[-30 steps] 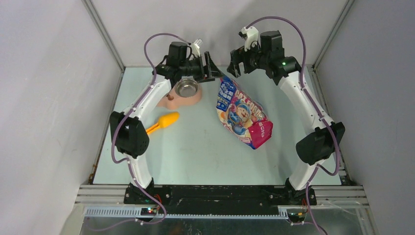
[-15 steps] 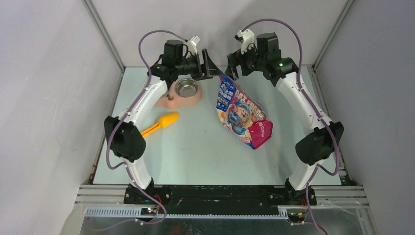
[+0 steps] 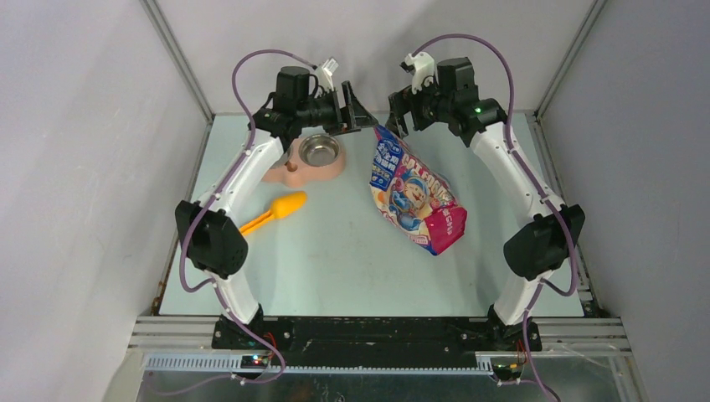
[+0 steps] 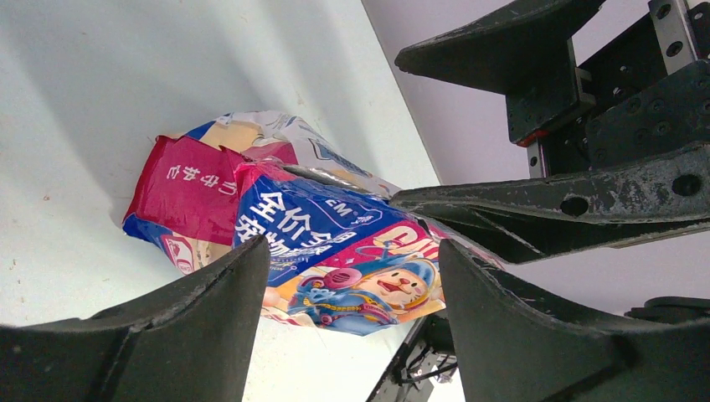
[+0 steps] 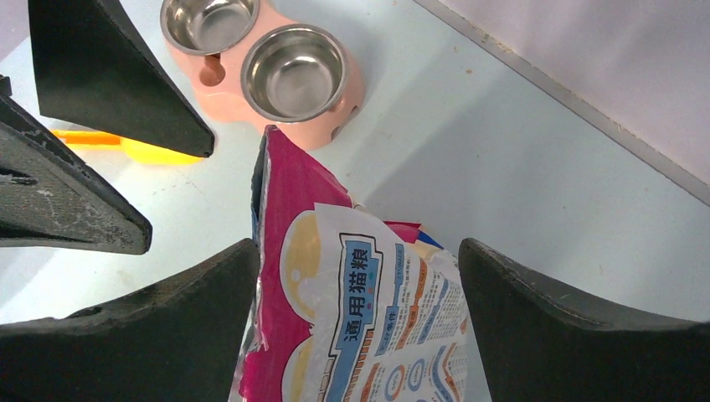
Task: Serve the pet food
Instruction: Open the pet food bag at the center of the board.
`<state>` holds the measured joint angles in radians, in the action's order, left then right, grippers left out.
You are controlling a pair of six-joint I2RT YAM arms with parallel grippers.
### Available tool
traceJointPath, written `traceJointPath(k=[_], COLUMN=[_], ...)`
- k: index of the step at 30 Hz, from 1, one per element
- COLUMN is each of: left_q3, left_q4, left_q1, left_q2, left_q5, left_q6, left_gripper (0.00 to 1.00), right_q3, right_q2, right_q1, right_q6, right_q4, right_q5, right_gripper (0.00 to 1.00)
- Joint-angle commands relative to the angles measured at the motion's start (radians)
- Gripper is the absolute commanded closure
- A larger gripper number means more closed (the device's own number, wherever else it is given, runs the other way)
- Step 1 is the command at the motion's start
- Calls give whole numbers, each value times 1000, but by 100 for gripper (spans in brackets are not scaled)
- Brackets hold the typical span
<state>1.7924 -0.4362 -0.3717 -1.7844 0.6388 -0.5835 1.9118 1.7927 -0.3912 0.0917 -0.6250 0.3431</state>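
The glossy blue, pink and red cat food bag (image 3: 414,197) lies on the table, its top end pointing to the back, between the two grippers. No kibble shows; it is hidden inside the bag. My left gripper (image 3: 362,115) is open just left of the bag's top, and the bag (image 4: 318,243) shows beyond its fingers (image 4: 192,318). My right gripper (image 3: 393,117) is open over the bag's top edge, with the bag (image 5: 368,301) between its fingers (image 5: 553,318), not clamped. Both steel bowls of the pink feeder (image 5: 276,75) look empty.
The pink double-bowl feeder (image 3: 310,159) stands at the back left, under the left wrist. The orange scoop (image 3: 280,208) lies in front of it and also shows in the right wrist view (image 5: 151,149). The back wall is close behind both grippers.
Both wrists have stayed about where they were, near the bag's top. The bag, feeder and scoop have stayed in place.
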Motion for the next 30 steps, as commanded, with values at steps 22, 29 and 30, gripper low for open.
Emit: traceJointPath(k=[22,29,30], left_q3=[-4,-3,-2], left_q4=[13,16,17], left_q1=[4,4,4], left_q2=[15,12,10], left_q5=[9,12,14], left_q6=[13,10,10], left_gripper=[21,21,21], right_q3=[-37,-43,-45], right_q2=[-55,-65,-67], right_q1=[8,41,44], right_q6=[7,-26,-33], right_q4=[52,61,61], right_q5=[6,71,81], right_gripper=[7,7,7])
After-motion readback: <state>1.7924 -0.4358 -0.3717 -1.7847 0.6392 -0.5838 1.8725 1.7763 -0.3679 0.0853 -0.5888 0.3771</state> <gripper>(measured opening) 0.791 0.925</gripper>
